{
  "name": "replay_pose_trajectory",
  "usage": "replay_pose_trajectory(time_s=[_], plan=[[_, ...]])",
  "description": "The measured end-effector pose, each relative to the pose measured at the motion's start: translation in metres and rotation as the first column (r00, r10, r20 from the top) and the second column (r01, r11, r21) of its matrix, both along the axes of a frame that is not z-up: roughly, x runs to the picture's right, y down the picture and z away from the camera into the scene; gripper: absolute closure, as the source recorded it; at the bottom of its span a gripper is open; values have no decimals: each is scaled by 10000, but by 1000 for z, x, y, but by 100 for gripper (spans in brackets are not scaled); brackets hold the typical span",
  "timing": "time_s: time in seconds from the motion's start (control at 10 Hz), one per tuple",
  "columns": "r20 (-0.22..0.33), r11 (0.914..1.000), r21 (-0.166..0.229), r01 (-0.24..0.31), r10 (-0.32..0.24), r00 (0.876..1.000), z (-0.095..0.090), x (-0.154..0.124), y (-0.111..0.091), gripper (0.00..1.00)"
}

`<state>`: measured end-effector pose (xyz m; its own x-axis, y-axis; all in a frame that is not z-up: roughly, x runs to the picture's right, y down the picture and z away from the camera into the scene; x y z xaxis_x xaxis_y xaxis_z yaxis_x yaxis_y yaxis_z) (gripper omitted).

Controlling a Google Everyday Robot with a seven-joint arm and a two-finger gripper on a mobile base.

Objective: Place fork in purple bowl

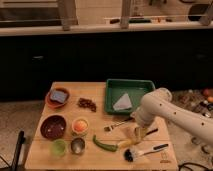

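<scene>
The fork (pixel 117 125) is a slim silver piece lying on the wooden table (pixel 100 95), its tines pointing left toward the bowls. The purple bowl (pixel 53 126) sits at the table's left side, plain and empty. My gripper (pixel 138 132) hangs from the white arm (pixel 165 107) at the right, just above the table at the fork's handle end. It stands close to the fork, but I cannot see whether it touches it.
An orange bowl with a blue block (pixel 58 96) stands at the back left. A small orange-yellow bowl (pixel 80 125), a green cup (pixel 59 147) and a metal cup (pixel 77 145) stand near the front. A green pepper (pixel 104 144), a brush (pixel 145 151), a green tray (pixel 129 95) and dark bits (pixel 87 104) are also there.
</scene>
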<state>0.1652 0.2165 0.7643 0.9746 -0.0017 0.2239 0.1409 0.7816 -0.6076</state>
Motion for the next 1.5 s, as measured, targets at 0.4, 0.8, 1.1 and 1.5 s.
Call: replay_pose_trajectory(time_s=[0.4,0.8,1.1,1.5], plan=[[630,9941,271,1049,-1064,9923,4,-26,0,20],[1039,9889,199,1472,-1485,9834,11,-45,-1,20],[1319,9868,104,1616,-1615,9780,16,-59,-3,20],[1482,9853,-43,1708,-1683,9745,23,-70,-7,20]])
